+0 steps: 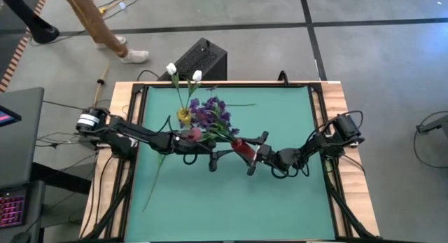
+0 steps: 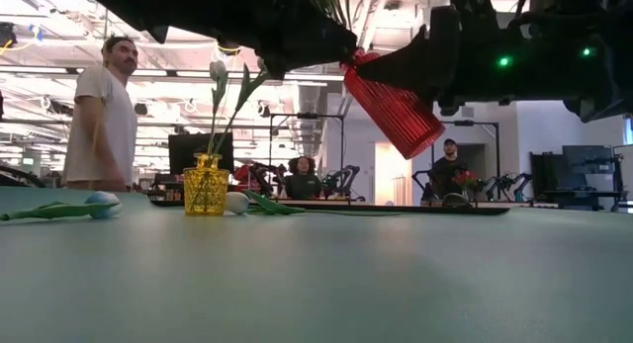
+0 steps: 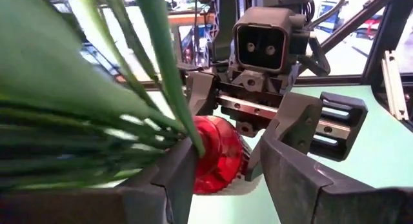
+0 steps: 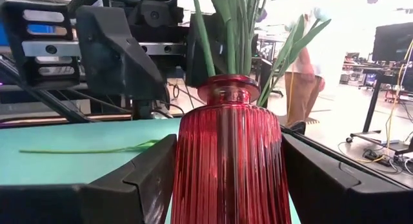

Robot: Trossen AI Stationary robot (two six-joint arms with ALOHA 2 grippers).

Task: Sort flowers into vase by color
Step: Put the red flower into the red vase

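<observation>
Currently both arms meet above the middle of the green tabletop, well clear of its surface.

Right gripper: closed on the ribbed red vase, one finger on each side of its body. In the low view the vase hangs tilted, mouth up toward the other arm.

Left gripper: fingers part-open and empty beside a bundle of green stems, stem ends at or just inside the red vase's mouth. In the high view the purple spray and a dark red bloom sit near this gripper.

Yellow vase: upright at the far side of the tabletop, holding two white tulips. One loose stem lies on the left of the tabletop.

Risks (judgement only):
- Vase is airborne and tilted; a push from the stems could twist it between smooth fingers, or slip it out.
- Stems splay at the narrow neck; some may miss and fall.
- The bundle looks mixed, purple with red, so sorting by colour may end up wrong.

Views compared:
- Right wrist view shows stems passing into the neck; the high view hides this under foliage.
- Low view alone shows the vase's height and tilt, plus another flower lying flat on the tabletop.
- Left wrist view shows the vase mouth end-on, nothing of the yellow vase.
</observation>
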